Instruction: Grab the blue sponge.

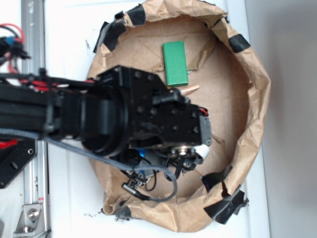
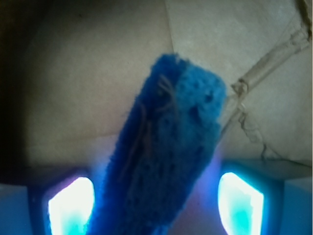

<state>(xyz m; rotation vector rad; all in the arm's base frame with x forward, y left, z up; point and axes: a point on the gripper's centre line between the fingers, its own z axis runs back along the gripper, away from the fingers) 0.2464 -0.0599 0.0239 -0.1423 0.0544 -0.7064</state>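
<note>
Item: blue sponge (image 2: 166, 147), which I have edge-up at centre frame, between the open tool (image 2: 156, 200) pads, presumably for a firm lift clear of the paper-lined basin (image 1: 257, 99); green block (image 1: 175, 63) lying untouched at upper centre.

No readable txt, labels, brands, nos. or signs in either view: nothing legible on the green block (image 1: 175, 63), the black arm (image 1: 99, 116), the brown paper rim (image 1: 257, 99) or the blue sponge (image 2: 166, 156).
</note>
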